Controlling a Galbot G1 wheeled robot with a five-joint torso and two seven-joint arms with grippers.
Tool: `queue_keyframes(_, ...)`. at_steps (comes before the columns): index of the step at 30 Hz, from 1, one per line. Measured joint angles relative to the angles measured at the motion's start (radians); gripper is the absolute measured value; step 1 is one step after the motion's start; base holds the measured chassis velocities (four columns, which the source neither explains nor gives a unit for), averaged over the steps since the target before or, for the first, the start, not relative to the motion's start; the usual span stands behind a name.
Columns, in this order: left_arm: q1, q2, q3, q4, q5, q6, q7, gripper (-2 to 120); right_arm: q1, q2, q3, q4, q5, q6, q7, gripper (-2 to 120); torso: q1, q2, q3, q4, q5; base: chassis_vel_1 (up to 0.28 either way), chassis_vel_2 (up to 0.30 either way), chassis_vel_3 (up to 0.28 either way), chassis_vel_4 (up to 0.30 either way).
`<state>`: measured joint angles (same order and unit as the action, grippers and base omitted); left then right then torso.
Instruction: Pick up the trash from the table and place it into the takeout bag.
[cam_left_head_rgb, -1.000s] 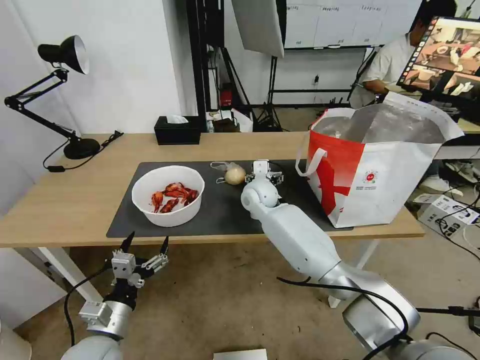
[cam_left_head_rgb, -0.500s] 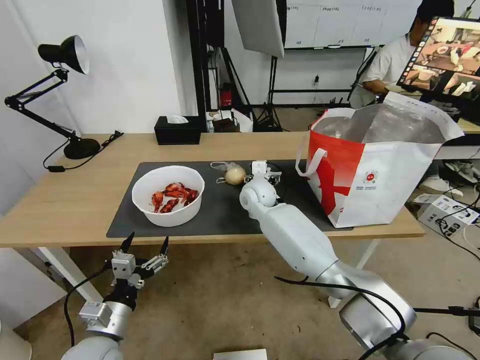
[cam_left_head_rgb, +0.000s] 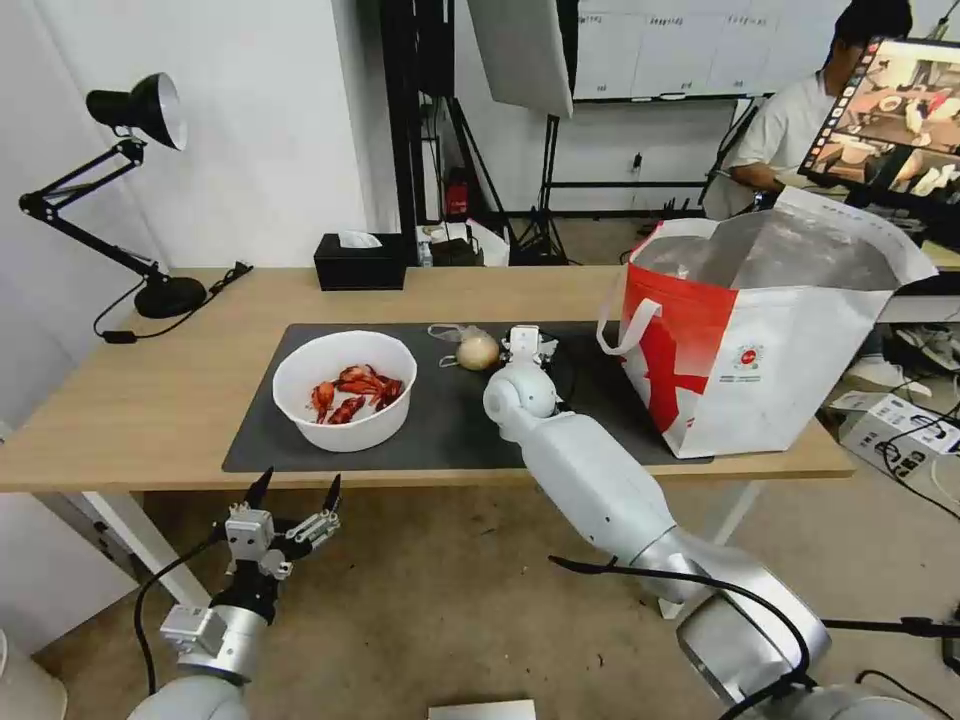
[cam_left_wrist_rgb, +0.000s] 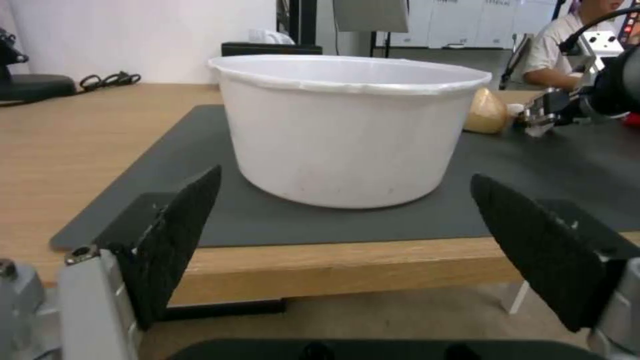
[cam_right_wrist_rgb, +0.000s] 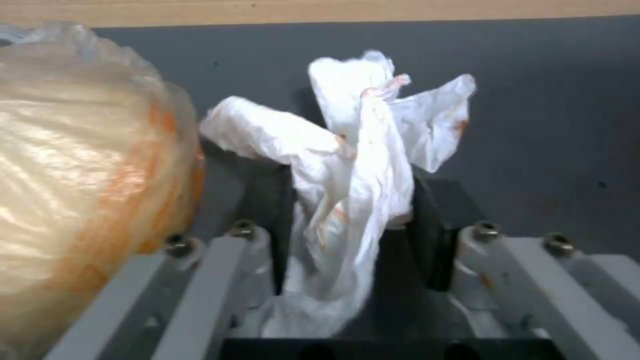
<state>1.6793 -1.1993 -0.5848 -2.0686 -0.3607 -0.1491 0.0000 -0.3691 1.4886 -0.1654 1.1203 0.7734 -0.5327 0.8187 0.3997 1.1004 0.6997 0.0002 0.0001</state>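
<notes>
My right gripper (cam_left_head_rgb: 527, 344) rests on the dark mat (cam_left_head_rgb: 450, 430) just beside the beige ball in its clear bag (cam_left_head_rgb: 477, 352). In the right wrist view the gripper (cam_right_wrist_rgb: 350, 200) is closing on the crumpled white tissue (cam_right_wrist_rgb: 363, 135), with the bagged ball (cam_right_wrist_rgb: 80, 165) touching one finger. The white bowl of red crayfish shells (cam_left_head_rgb: 345, 390) stands on the mat's left part. The takeout bag (cam_left_head_rgb: 770, 340) stands open on the table (cam_left_head_rgb: 150, 400) at the right end. My left gripper (cam_left_head_rgb: 293, 492) is held open in front of the table's front edge, facing the bowl (cam_left_wrist_rgb: 347, 125).
A black tissue box (cam_left_head_rgb: 360, 262) sits at the table's back edge. A black desk lamp (cam_left_head_rgb: 130, 200) stands at the back left. A person sits behind the bag by a monitor (cam_left_head_rgb: 890, 120). Cables and a box lie on the floor at the right.
The right gripper's fingers are drawing together on the tissue beside the ball. The whole head view has shifted slightly, so the camera moved. The left arm has stayed put.
</notes>
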Motion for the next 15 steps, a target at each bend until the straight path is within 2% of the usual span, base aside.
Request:
queue_keyframes(1,0.000,-0.001,0.001,-0.001,0.000,0.000,0.000,100,-0.001,-0.002,0.000,0.003,0.001,0.000,0.001,31,0.000,0.000,0.000,0.0000,0.0000,0.000,0.000,0.000,0.000)
queue_keyframes(3,0.000,-0.002,0.001,-0.001,0.000,0.000,0.000,100,-0.003,-0.003,0.000,0.006,0.002,0.000,0.002,28,0.000,0.000,0.000,-0.0002,0.0000,0.000,0.000,0.000,0.000)
queue_keyframes(5,0.002,-0.003,0.002,-0.003,0.001,0.000,0.000,100,-0.008,-0.004,-0.001,0.012,0.002,0.003,0.003,16,0.000,0.000,0.000,-0.0004,-0.0001,0.000,0.000,0.000,0.000)
queue_keyframes(6,0.002,-0.003,0.002,-0.003,0.001,0.000,0.000,100,-0.008,-0.004,-0.001,0.012,0.002,0.003,0.003,16,0.000,0.000,0.000,-0.0004,-0.0001,0.000,0.000,0.000,0.000)
queue_keyframes(9,0.008,-0.003,-0.001,-0.007,0.001,0.000,0.000,100,-0.019,-0.004,-0.005,0.021,-0.011,0.026,0.001,2,0.000,0.000,0.000,-0.0005,-0.0001,0.000,0.000,0.000,0.000)
queue_keyframes(15,0.014,-0.005,-0.004,-0.012,0.003,-0.001,0.000,100,-0.025,-0.002,-0.007,0.029,-0.035,0.051,-0.002,0,0.000,-0.001,0.001,-0.0009,-0.0001,0.000,0.000,0.000,0.000)
